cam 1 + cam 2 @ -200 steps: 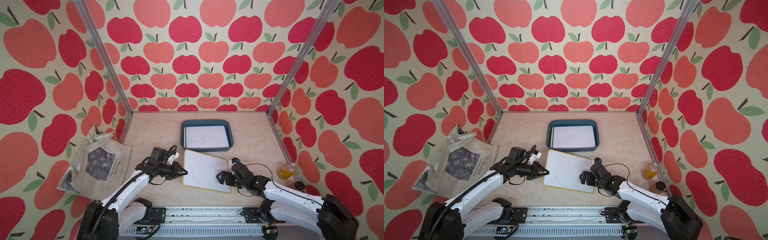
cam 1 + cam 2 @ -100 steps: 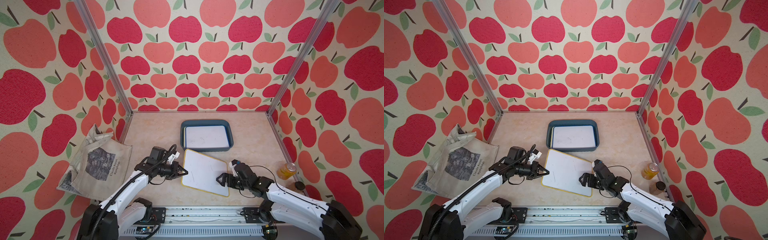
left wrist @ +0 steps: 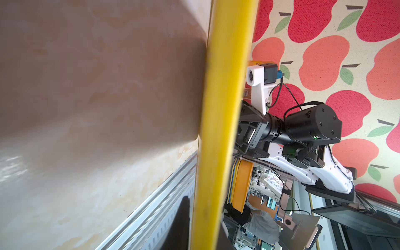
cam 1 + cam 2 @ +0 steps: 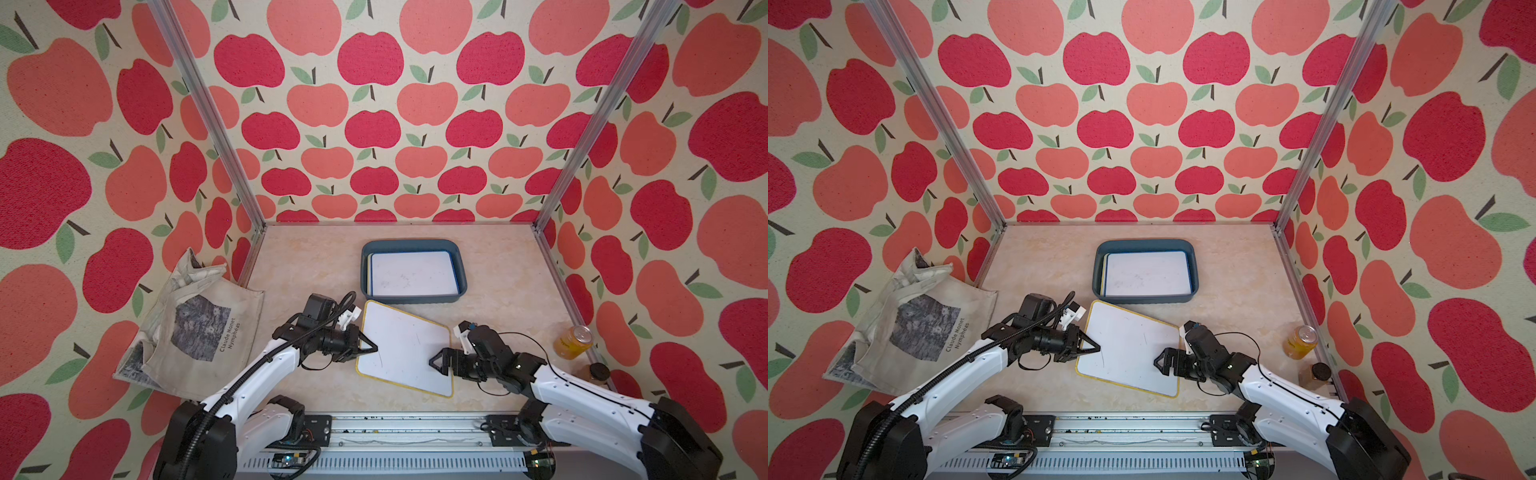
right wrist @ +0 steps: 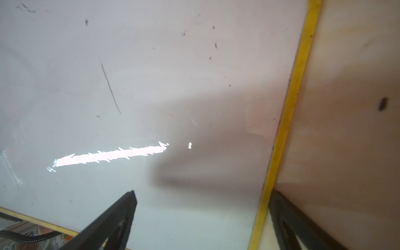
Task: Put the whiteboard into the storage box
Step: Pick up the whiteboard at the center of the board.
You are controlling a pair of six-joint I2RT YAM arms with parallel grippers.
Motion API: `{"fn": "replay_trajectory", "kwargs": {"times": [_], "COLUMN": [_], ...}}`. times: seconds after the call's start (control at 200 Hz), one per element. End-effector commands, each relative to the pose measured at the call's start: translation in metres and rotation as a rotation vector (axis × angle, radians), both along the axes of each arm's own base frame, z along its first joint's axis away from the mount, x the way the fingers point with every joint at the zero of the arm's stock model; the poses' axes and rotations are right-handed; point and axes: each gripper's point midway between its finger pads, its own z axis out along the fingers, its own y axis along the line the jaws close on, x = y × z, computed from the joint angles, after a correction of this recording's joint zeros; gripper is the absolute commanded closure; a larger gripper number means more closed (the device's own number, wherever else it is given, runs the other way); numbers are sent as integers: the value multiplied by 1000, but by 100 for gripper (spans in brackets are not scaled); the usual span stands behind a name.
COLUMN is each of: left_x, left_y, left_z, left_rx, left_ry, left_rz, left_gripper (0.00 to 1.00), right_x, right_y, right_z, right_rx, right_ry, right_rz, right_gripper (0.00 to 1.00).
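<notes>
The yellow-rimmed whiteboard [image 4: 405,349] [image 4: 1127,347] sits askew in front of the storage box [image 4: 365,266] [image 4: 1098,266]. That dark blue-grey tub has another white board lying inside it. My left gripper [image 4: 372,348] [image 4: 1096,348] is at the board's left edge. In the left wrist view its jaws [image 3: 203,229] stand close on either side of the yellow rim [image 3: 225,108]. My right gripper [image 4: 434,362] [image 4: 1158,361] is open at the board's right edge. One finger [image 5: 121,216] is over the white face [image 5: 151,86], the other beyond the rim.
A cloth tote bag [image 4: 195,328] lies at the left. A yellow can [image 4: 575,340] and a dark-lidded jar [image 4: 596,372] stand by the right wall. The metal rail [image 4: 395,428] runs along the front edge.
The whiteboard's right side has shifted toward the front edge, and the right gripper has moved with it. The left gripper has hardly moved.
</notes>
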Motion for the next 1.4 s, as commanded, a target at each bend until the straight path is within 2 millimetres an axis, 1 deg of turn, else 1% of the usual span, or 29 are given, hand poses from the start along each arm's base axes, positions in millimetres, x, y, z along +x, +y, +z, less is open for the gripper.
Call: {"fn": "replay_trajectory", "kwargs": {"times": [0.0,0.05,0.205,0.255,0.41,0.53,0.69,0.795,0.926,1.131,1.271,1.391], "left_x": [10,12,16,15,12,12,16,19,20,16,14,14], "left_y": [-1,0,2,1,4,9,13,14,14,15,19,18], "left_z": [13,14,16,16,12,8,8,12,20,41,51,61], "left_rx": [21,27,40,40,67,100,124,134,130,126,144,130], "left_ry": [-34,-43,-42,-39,-26,-14,-23,-32,-44,-88,-114,-128], "left_rz": [20,24,37,32,30,43,69,76,73,52,56,54], "left_gripper": [80,78,96,100,100,100,100,100,100,100,100,100], "right_x": [-13,-11,-3,0,7,13,19,23,25,27,32,34], "right_y": [-8,-8,-8,-8,-7,-8,-20,-29,-36,-43,-49,-59], "right_z": [-12,-11,-6,-4,2,10,24,32,38,41,53,63], "right_rx": [-50,-53,-59,-61,-57,-58,-81,-106,-128,-167,-203,-244], "right_ry": [82,79,75,72,62,36,10,-8,-22,-21,-58,-95], "right_rz": [21,23,28,27,31,31,15,4,-6,-16,-21,-28], "right_gripper": [1,1,1,1,1,1,1,1,1,1,1,1]}}
